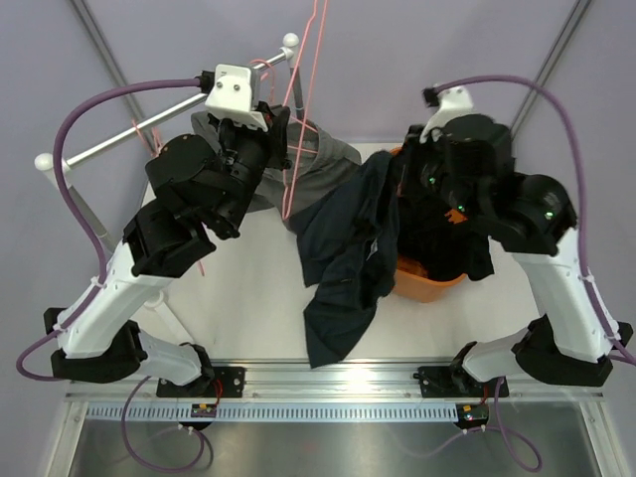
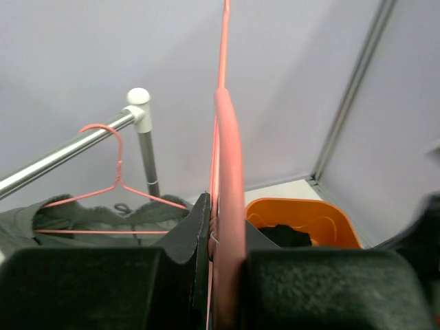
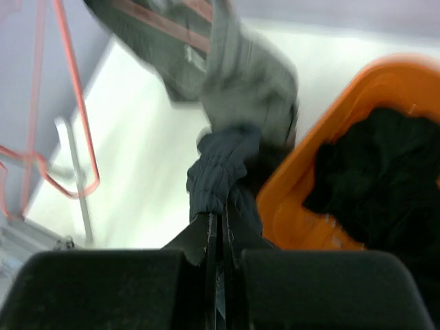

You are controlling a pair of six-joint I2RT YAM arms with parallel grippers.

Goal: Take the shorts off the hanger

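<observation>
now, black shorts in orange basket

Pale lilac walls enclose a white table framed by metal posts.

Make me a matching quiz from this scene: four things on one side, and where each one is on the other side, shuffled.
1 black shorts
2 navy shorts
3 grey shorts
4 bare hanger

A in the left gripper
B hanging from the rail
C in the basket
D in the right gripper

Pairs: 1-C, 2-D, 3-B, 4-A
</observation>
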